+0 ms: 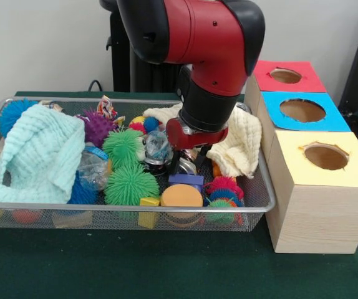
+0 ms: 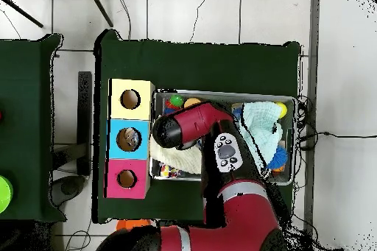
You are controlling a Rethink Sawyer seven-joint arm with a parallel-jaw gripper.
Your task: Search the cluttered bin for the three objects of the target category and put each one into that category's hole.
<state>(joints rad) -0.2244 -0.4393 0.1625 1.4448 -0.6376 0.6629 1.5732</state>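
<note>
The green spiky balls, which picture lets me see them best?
The front view. Two green spiky balls sit in plain sight in the middle of the wire bin, just left of the gripper. In the overhead view the red arm covers that part of the bin, so they are hidden.

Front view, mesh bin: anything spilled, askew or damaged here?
Nothing spilled outside the bin. Inside it is jumbled: a mint cloth heaped over the left end, a cream cloth draped at the right rim, and a crushed clear bottle half buried beside the mint cloth.
</note>
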